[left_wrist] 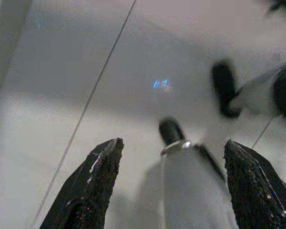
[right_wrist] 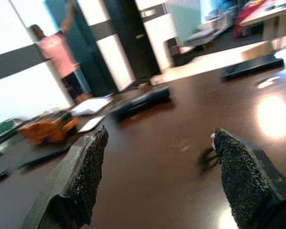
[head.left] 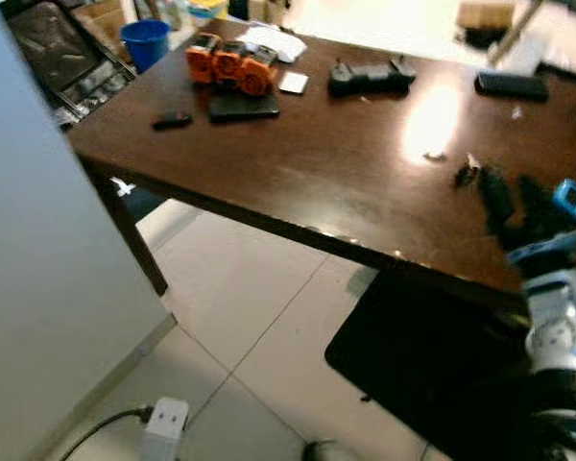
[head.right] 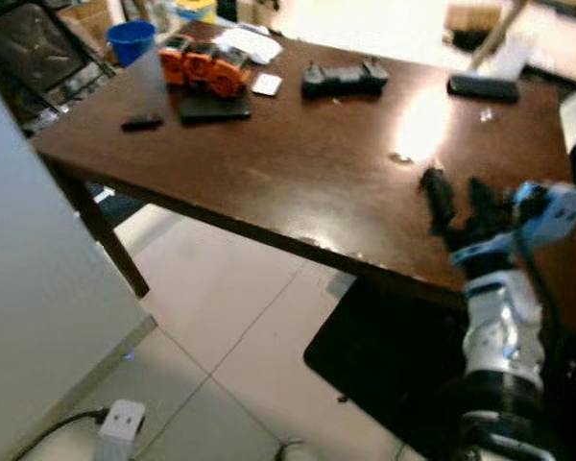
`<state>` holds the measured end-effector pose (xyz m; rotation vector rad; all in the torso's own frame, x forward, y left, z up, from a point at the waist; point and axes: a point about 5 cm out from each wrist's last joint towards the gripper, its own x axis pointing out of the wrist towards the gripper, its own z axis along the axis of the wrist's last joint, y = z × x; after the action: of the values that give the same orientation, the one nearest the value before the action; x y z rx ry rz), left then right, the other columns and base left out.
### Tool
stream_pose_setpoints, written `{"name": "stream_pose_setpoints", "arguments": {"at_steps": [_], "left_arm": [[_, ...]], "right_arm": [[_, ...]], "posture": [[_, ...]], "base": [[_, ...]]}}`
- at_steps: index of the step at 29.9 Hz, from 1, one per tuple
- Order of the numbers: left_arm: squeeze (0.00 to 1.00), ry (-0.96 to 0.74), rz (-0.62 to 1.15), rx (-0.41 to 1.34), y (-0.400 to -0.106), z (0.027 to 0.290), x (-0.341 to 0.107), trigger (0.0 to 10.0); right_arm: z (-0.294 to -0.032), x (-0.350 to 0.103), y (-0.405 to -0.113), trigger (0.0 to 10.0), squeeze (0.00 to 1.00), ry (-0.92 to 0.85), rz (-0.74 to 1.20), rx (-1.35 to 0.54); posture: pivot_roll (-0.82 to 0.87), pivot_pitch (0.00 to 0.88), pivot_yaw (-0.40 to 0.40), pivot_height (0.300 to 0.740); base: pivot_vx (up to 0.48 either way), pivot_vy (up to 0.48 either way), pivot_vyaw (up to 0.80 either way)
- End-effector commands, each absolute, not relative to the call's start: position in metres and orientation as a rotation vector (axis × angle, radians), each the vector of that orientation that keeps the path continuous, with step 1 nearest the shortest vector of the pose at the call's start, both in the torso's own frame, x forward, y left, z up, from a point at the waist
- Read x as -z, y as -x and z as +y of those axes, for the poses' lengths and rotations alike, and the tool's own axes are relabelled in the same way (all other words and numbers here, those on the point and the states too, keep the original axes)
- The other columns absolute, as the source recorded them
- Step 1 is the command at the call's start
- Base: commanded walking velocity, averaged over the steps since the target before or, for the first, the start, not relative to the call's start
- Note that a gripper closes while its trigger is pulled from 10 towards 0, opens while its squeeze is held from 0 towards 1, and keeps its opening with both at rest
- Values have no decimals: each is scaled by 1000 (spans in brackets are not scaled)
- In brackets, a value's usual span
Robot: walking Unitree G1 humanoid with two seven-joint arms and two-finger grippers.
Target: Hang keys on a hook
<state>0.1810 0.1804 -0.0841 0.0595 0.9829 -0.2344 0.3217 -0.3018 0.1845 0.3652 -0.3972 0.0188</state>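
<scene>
Eye views: right gripper (head.left: 511, 200) over the dark brown wooden table (head.left: 298, 163), fingers spread and empty, small dark bunch of keys (head.left: 466, 174) on the tabletop just beyond its fingertips. Right wrist view: keys (right_wrist: 207, 157) lie between the parted fingers, untouched. Left wrist view: left gripper (left_wrist: 171, 186) wide open, empty, above pale tiled floor (left_wrist: 62, 86).

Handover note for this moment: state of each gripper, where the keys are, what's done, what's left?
Right gripper: open, empty, over the dark table near its front edge, fingers toward the keys.
Left gripper: open, empty, hanging idle above the tiled floor.
Keys: lying on the table just beyond the right gripper, untouched.
Done: approach to the table.
Left: grasp the keys, find a hook, hang them.
</scene>
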Motion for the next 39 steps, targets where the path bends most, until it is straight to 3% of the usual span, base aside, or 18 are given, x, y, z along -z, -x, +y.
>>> {"name": "stream_pose_setpoints", "arguments": {"at_steps": [1, 12, 24, 39], "left_arm": [[0, -56, 1027, 224, -168, 186, 90, 10000], [0, -58, 1029, 227, -166, 185, 90, 10000], [0, -56, 1036, 212, -164, 186, 91, 10000], [0, -50, 1036, 190, -164, 187, 91, 10000]], "right_arm": [[-299, -184, -323, 10000, 0, -370, -400, -15], [-295, -182, -325, 10000, 0, -363, -388, -9], [-300, -177, -323, 10000, 0, -356, -371, 28], [-269, -157, -331, 10000, 0, -292, -265, -60]], "posture": [[-108, 54, 75, 740], [-108, 61, 72, 740], [-111, 69, 77, 740], [-114, 76, 79, 740]], "base": [[375, 0, -800], [344, 0, -800], [0, 0, -795], [161, -39, 0]]}}
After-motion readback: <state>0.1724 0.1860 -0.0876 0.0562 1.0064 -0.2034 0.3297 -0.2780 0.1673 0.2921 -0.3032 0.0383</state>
